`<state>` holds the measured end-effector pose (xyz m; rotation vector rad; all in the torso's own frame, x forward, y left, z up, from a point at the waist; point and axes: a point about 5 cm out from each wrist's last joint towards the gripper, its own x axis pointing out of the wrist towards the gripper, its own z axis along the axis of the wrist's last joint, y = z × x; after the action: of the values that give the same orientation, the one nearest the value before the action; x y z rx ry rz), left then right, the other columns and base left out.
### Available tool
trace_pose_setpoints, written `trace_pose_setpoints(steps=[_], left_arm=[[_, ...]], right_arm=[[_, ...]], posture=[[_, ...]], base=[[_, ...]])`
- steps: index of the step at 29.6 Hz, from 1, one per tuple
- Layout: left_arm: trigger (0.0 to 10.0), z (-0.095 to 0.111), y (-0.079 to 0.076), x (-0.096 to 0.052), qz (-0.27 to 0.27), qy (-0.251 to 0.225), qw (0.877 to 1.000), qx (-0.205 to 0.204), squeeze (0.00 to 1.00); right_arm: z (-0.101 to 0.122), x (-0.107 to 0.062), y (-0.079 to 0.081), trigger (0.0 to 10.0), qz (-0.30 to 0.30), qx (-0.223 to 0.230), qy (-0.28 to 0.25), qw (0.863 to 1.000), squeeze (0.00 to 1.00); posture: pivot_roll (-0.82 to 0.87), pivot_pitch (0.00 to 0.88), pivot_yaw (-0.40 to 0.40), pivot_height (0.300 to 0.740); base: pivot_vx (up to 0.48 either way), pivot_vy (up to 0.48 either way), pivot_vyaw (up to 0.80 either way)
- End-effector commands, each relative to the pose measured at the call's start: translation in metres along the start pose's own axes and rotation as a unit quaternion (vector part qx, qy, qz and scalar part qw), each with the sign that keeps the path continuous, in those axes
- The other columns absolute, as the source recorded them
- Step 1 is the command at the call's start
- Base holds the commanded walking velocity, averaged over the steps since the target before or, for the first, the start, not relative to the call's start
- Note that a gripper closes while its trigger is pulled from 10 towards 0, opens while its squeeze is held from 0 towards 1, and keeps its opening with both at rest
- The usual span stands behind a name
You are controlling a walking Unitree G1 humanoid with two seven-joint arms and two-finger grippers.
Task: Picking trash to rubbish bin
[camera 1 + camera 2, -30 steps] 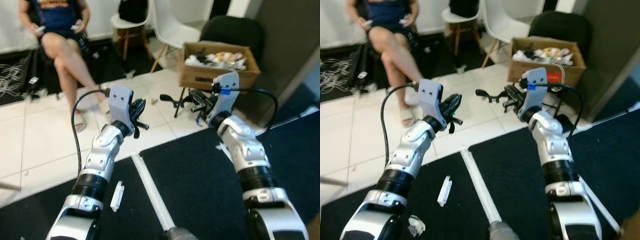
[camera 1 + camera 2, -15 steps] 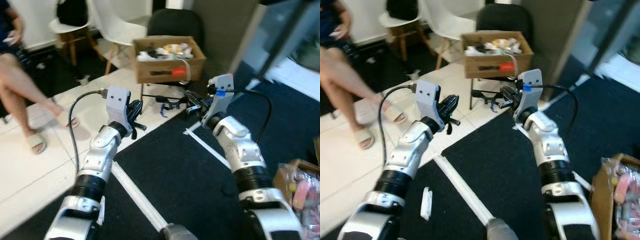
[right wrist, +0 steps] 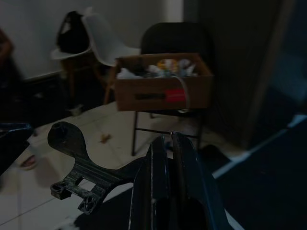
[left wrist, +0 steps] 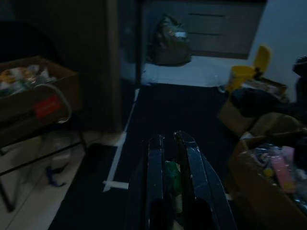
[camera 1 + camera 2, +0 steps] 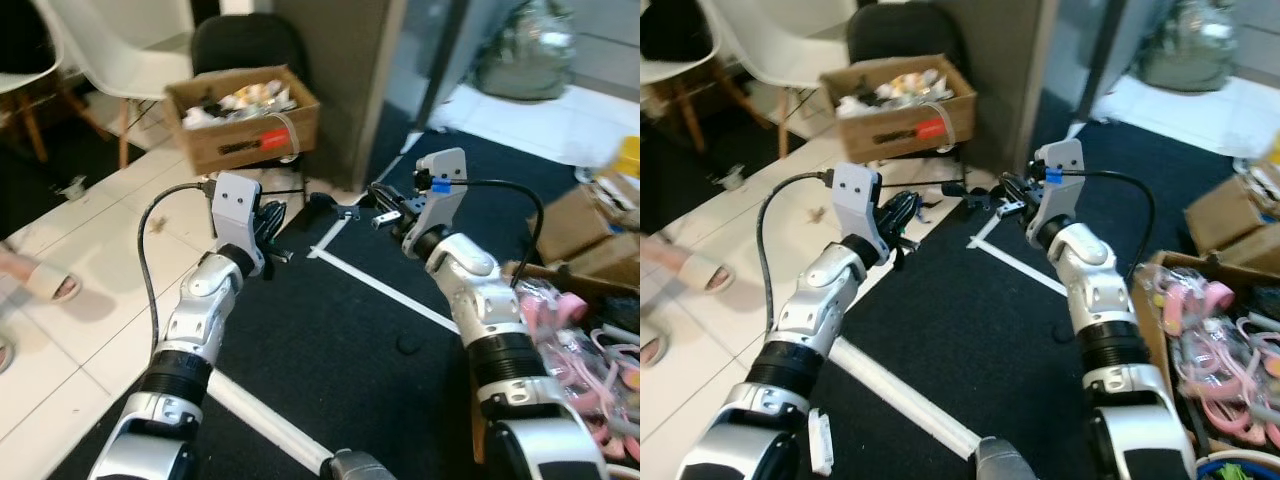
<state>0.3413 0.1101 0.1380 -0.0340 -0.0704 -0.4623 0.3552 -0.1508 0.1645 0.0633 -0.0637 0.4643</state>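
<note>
Left tool [image 5: 272, 222], raised chest-high, forearm angled up toward the cardboard box [image 5: 243, 128], clamped on a small green scrap [image 4: 171, 173]: probably light, soft and crushable, pinched mid-body. Right tool [image 5: 385, 205], equally raised, just right of that box, gripping a black plastic bracket [image 3: 79, 179] by one end: likely stiff, light, awkwardly lopsided.

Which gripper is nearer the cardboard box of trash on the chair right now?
Left. The left gripper sits just below the cardboard box; the right gripper, holding a black plastic bracket, is farther off to the box's right.
</note>
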Motion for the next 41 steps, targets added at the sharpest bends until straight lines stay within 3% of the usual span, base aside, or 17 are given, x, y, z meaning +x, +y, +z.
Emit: trace_pose_setpoints(steps=[1,9,13,41], left_arm=[[10.0,-0.0023,-0.0005,-0.0017,-0.002,0.001,1.000,0.004,0.00],[10.0,-0.0022,-0.0011,-0.0019,-0.004,-0.002,1.000,0.004,0.00],[10.0,-0.0014,-0.0013,-0.0026,-0.009,-0.006,1.000,-0.002,0.00],[10.0,0.0012,-0.0031,-0.0040,-0.021,-0.013,1.000,0.004,0.00]], right_arm=[[-0.0029,0.0006,0.0020,10.0,0.003,0.003,0.005,1.000,0.00],[-0.0032,0.0003,0.0017,10.0,0.001,0.004,0.004,1.000,0.00],[-0.0021,0.0002,0.0017,10.0,0.000,0.002,-0.002,1.000,0.00],[-0.0002,0.0001,0.0011,10.0,-0.002,0.002,-0.009,1.000,0.00]], posture=[[-0.05,0.000,-0.002,0.740],[-0.05,0.000,-0.002,0.740],[-0.05,0.000,-0.002,0.740],[-0.05,0.000,0.001,0.740]], base=[[0.000,0.000,-0.79],[0.000,0.000,-0.79],[0.000,0.000,0.00],[0.368,0.000,0.00]])
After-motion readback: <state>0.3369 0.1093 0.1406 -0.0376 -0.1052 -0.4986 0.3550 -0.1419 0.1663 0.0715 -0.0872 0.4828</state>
